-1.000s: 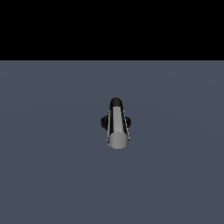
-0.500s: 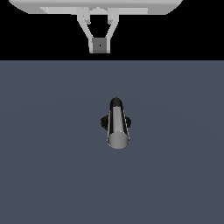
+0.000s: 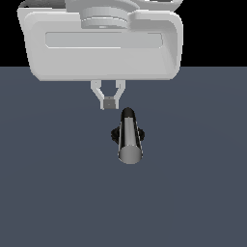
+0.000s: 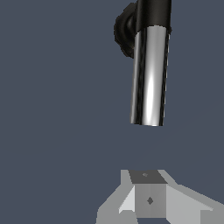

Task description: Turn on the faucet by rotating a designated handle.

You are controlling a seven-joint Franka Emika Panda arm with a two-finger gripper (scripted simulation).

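Centrally placed on the flat grey-blue floor [image 3: 48,193], the faucet [image 3: 127,136] stands alone: black ribbed round base [image 3: 116,134] showing at either side of the bar, short black elbow neck [image 3: 127,116] at the far end of it. Handle [image 3: 130,142] is the smooth grey-silver bar jutting from that elbow toward the exterior camera, its flat round end facing the lens; bright vertical highlight along its length. Wrist view shows the same handle [image 4: 149,76] as a shiny cylinder leaving the black neck [image 4: 153,13], with the dark base [image 4: 124,30] bulging beside the neck. Gripper [image 3: 109,102] hangs just beyond the faucet's elbow end, slightly toward the exterior view's left of it, near but not touching; a strip of bare floor shows between fingertips and the black neck. Fingers [image 3: 98,91] angle inward from the hand to a small grey block at the tips, so the tips look drawn together with nothing held between them; wrist view agrees, the two pale fingers [image 4: 183,201] meeting at a grey pad with clear floor between it and the handle's flat end. Above the gripper, the broad white body of the robot arm [image 3: 101,43] fills the upper part of the exterior view, partly against the black background, well clear of the faucet
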